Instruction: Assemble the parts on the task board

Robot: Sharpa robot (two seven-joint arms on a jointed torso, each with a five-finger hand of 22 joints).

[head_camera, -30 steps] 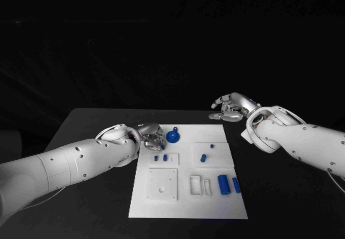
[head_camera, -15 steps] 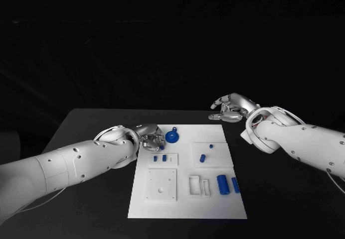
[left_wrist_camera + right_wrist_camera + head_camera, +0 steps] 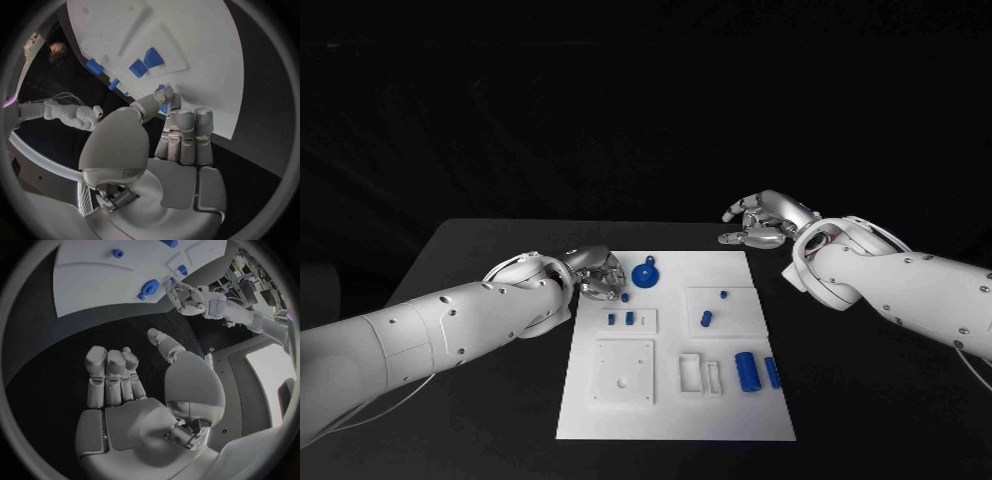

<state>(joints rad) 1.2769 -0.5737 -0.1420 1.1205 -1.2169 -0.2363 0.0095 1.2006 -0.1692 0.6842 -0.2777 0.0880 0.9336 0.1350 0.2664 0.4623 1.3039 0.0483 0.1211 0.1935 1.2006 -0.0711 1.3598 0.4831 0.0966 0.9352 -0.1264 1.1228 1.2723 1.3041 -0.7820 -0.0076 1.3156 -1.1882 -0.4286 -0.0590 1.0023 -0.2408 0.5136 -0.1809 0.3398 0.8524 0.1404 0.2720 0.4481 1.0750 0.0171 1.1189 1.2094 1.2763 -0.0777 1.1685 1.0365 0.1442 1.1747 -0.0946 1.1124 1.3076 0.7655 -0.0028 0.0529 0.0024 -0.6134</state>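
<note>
The left hand [image 3: 597,273] has drawn back off the task board [image 3: 678,420] with a small blue part [image 3: 164,101] lying on the board just beside its fingertips, while the right hand [image 3: 762,221], fingers loosely curled and empty, hovers beyond the board's far corner.

The left hand [image 3: 599,273] is drawn back a little from the task board [image 3: 678,400], toward its left edge. A small blue part [image 3: 625,297], covered by the fingers a second ago, is now uncovered on the board just beside the hand.
</note>
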